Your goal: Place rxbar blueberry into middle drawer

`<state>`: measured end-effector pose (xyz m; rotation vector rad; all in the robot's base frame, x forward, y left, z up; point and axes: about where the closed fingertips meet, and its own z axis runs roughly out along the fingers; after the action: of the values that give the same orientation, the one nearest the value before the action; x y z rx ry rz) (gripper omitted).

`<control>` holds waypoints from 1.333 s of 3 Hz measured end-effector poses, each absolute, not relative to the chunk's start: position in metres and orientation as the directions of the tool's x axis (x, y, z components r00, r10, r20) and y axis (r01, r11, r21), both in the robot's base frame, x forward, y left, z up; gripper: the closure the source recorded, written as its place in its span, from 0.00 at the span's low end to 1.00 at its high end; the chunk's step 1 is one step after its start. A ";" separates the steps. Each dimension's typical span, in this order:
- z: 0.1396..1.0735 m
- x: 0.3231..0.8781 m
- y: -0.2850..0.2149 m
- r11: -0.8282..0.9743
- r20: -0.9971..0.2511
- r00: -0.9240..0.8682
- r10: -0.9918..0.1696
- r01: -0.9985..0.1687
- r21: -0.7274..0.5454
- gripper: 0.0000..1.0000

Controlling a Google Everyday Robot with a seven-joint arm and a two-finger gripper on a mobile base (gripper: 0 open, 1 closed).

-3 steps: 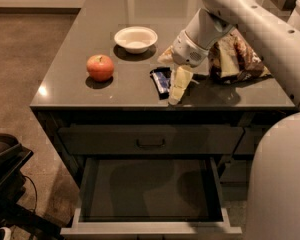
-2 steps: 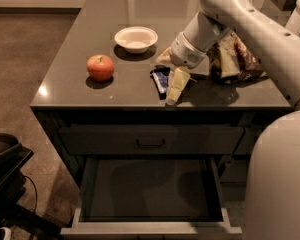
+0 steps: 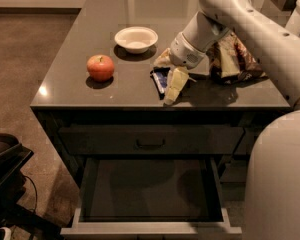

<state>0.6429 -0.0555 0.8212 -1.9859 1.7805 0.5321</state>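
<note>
Rxbar blueberry (image 3: 159, 78) lies flat on the counter, right of the apple (image 3: 100, 67). Gripper (image 3: 173, 86) is at the bar's side away from the apple; can't tell if it grips. Risk: thin wrapper slips or gets shoved, missing the open middle drawer (image 3: 150, 229) below the apple.

On the countertop (image 3: 65, 91) we locate the apple (image 3: 100, 67) at the left, with the bowl (image 3: 136, 38) behind it and to its right. The rxbar blueberry (image 3: 159, 79) lies near the front edge, right of the apple and in front of the bowl. The gripper (image 3: 171, 95) sits at the bar's right side, reaching toward the front edge. We find the chip bag (image 3: 237, 59) right of the gripper. Below the countertop sits a closed drawer (image 3: 150, 140). Beneath it, the middle drawer (image 3: 150, 229) stands pulled out forward, below the bar.
</note>
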 end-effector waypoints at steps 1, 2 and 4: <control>0.821 0.643 -0.056 -0.093 -0.541 0.107 -0.834 -0.994 -0.054 0.41; 0.821 0.643 -0.056 -0.093 -0.541 0.107 -0.834 -0.994 -0.054 0.64; 0.821 0.643 -0.055 -0.093 -0.541 0.107 -0.834 -0.994 -0.054 1.00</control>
<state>0.6430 -0.0555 0.8212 -1.9859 1.7804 0.5322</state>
